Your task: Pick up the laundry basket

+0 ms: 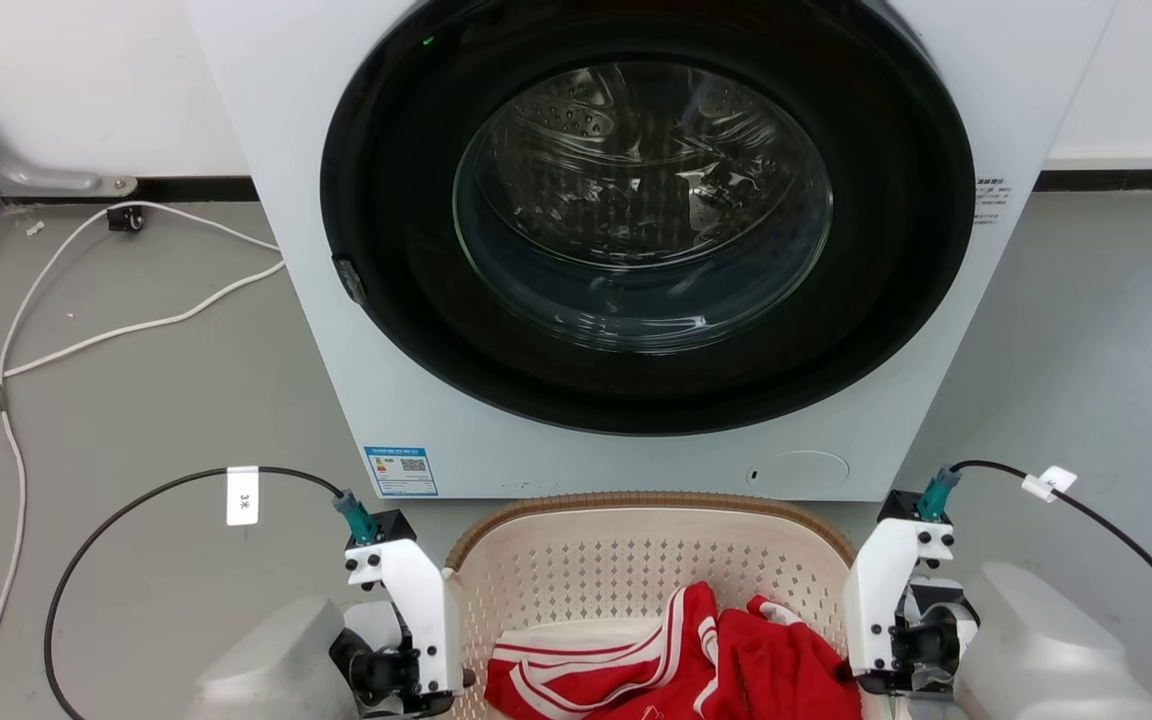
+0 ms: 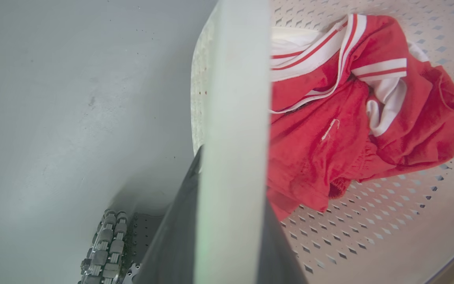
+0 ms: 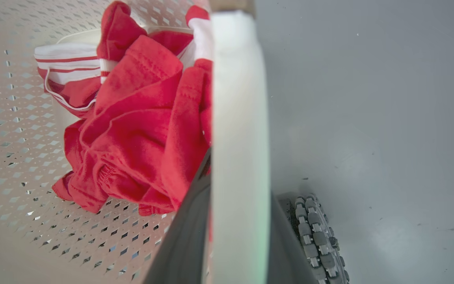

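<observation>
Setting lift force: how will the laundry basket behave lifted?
Probably light: the laundry basket has perforated walls and holds only red clothing. Likely stiff plastic, perhaps flexing slightly. Held at both side handles, it should lift level.

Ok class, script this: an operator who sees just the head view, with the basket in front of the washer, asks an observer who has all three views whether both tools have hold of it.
Operator: Has the left tool got the laundry basket?
Observer: Yes. In the left wrist view its dark fingers sit tight on either side of the white left handle.
Operator: And the right tool?
Observer: Same. The right wrist view shows the white right handle running up between its two fingers, and both touch it.
Operator: Does the red garment fill the basket?
Observer: No. It lies bunched, with bare perforated bottom showing around it.
</observation>
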